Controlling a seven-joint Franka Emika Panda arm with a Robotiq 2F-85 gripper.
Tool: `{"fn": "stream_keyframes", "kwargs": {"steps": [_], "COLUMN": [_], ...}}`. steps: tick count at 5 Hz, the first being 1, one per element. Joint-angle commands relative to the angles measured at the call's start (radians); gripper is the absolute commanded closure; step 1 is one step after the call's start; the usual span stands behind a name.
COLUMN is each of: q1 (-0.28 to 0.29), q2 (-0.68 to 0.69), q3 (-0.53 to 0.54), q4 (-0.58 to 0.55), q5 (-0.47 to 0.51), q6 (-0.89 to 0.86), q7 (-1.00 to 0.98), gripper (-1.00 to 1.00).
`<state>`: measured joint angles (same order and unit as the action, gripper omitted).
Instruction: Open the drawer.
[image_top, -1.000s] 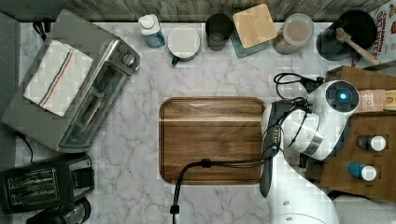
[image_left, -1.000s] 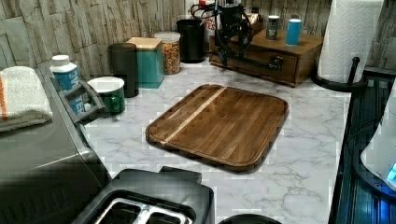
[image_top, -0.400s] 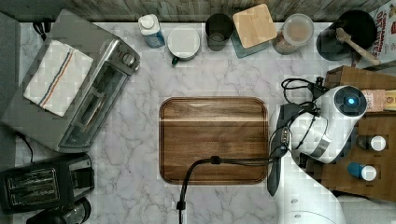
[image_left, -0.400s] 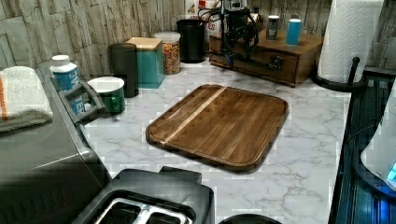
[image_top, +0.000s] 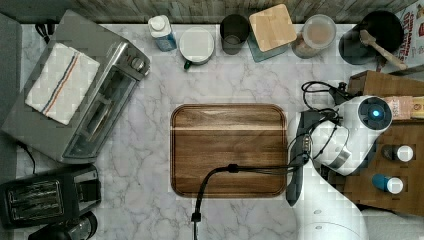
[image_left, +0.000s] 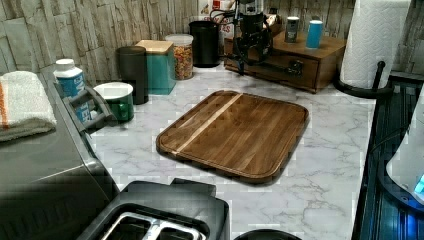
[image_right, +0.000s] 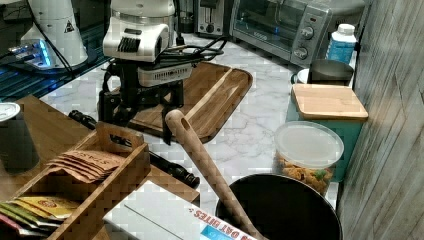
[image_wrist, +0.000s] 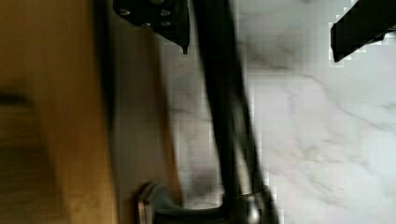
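The wooden drawer (image_left: 278, 63) forms the front of a low cabinet (image_top: 395, 90) at the top view's right. It looks shut. Its black bar handle (image_right: 172, 171) runs along the front just above the marble counter. My gripper (image_right: 135, 127) hangs at the drawer front and is open. In the wrist view the handle (image_wrist: 224, 116) passes between my fingertips (image_wrist: 156, 21) without touching them, and the drawer front (image_wrist: 70, 116) lies to one side. In the left view the gripper (image_left: 248, 55) stands against the end of the cabinet nearest the wall.
A flat wooden tray (image_top: 227, 150) lies mid-counter beside the cabinet. Jars and canisters line the back wall, with a black pot holding a wooden spoon (image_right: 200, 165). Bottles (image_top: 397, 152) and a tea box (image_right: 85, 165) sit on the cabinet top. A toaster oven (image_top: 85, 100) stands at the top view's left.
My arm has shifted toward the top view's right, closer to the cabinet, and the gripper has come down at the drawer front. The drawer has not moved.
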<state>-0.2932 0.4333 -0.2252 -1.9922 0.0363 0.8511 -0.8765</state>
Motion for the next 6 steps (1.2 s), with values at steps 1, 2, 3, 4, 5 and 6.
{"fn": "stream_keyframes", "kwargs": {"steps": [1,2,3,4,5,6], "q1": [0.100,0.158,0.250,0.292,0.359,0.349], "q2": [-0.120,-0.134,-0.123,-0.094,-0.128,-0.128], "q3": [0.074,0.151,0.211,0.267,0.275,0.286], "q4": [-0.058,-0.077,-0.061,0.020,0.015,0.015], "q5": [0.064,0.115,0.127,0.153,0.109,0.104], "q6": [-0.082,-0.046,-0.004,-0.070,-0.073,-0.072], "q7": [0.155,0.177,0.283,0.387,0.572,0.575], "gripper": [-1.00,-1.00,-1.00,-1.00,-1.00,-1.00]}}
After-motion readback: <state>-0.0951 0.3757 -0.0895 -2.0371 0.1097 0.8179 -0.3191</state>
